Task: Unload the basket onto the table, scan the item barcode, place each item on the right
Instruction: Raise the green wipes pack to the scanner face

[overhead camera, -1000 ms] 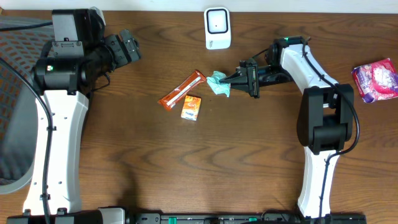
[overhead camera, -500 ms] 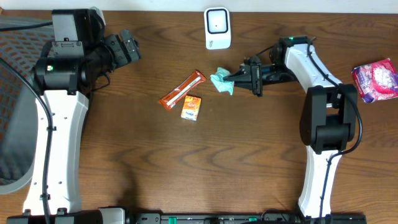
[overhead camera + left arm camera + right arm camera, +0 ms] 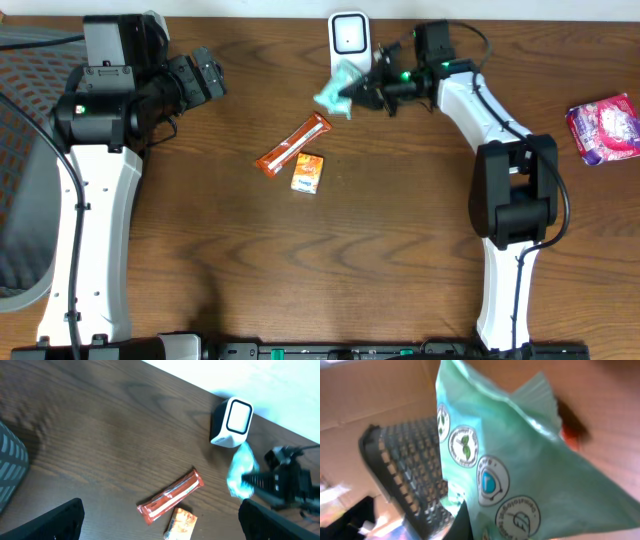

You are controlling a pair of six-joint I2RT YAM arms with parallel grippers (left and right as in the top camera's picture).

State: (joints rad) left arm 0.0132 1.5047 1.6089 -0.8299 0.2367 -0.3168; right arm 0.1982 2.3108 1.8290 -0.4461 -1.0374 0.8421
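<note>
Beside the scanner [image 3: 350,45], right gripper [image 3: 354,92] pinches a teal packet [image 3: 333,88] over the wooden table [image 3: 300,260]; left gripper [image 3: 203,75] gapes wide, empty.

The left arm [image 3: 95,190] rises along the left side of the overhead view, its wrist turned rightward. The left end effector [image 3: 205,75] hangs with jaws spread wide, its dark fingers [image 3: 62,520] at the lower corners of the wrist view. The right arm [image 3: 495,105] stretches far forward and leftward, elbow raised. The right end effector [image 3: 362,92] has its jaws pinched tight together.
</note>
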